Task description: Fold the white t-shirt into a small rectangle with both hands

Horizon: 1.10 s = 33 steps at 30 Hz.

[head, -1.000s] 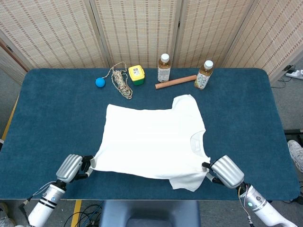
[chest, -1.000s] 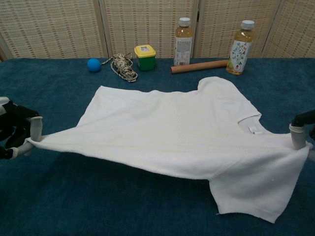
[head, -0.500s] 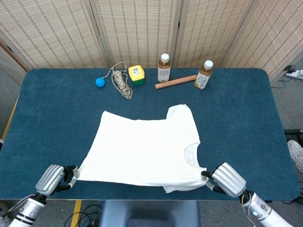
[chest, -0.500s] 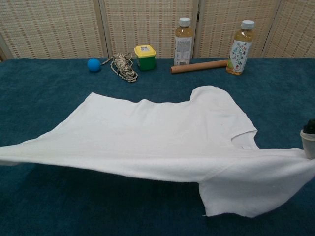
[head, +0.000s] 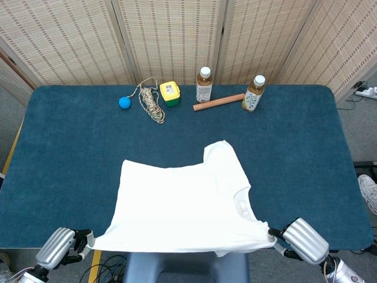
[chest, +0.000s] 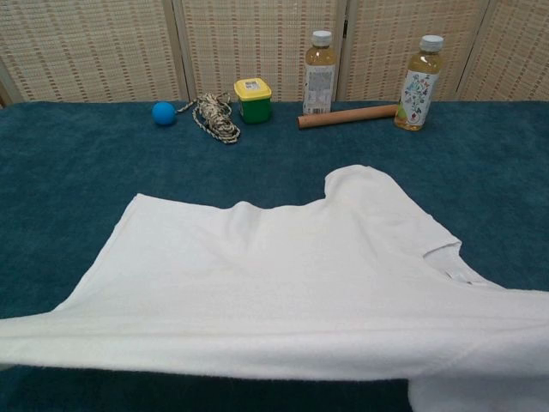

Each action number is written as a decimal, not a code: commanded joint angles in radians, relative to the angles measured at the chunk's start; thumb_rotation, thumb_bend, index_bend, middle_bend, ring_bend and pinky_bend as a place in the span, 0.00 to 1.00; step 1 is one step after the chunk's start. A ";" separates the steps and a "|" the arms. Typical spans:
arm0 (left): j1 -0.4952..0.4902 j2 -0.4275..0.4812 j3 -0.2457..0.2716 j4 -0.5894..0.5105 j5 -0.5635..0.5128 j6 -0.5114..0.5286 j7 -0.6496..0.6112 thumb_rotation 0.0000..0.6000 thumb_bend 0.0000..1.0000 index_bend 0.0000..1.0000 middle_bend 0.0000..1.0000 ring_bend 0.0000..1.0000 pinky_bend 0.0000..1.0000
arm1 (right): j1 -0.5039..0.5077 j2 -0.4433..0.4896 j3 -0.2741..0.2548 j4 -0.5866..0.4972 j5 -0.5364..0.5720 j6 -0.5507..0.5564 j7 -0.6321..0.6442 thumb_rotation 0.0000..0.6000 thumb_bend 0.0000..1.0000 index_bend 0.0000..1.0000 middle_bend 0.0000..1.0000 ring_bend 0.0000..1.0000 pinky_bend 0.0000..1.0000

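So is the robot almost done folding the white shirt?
Not yet. Done: the left hand and right hand each hold a near corner of the white t-shirt. In hand: the near edge is stretched taut between them at the front edge of the table, while the far part lies flat. Left: no fold shows, so making the small rectangle is all ahead.
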 commanded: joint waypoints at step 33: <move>-0.295 -0.147 -0.340 0.055 -0.329 -0.378 0.232 1.00 0.55 0.63 0.82 0.75 0.97 | 0.021 -0.144 0.212 0.001 0.212 -0.140 -0.105 1.00 0.56 0.76 0.98 0.97 1.00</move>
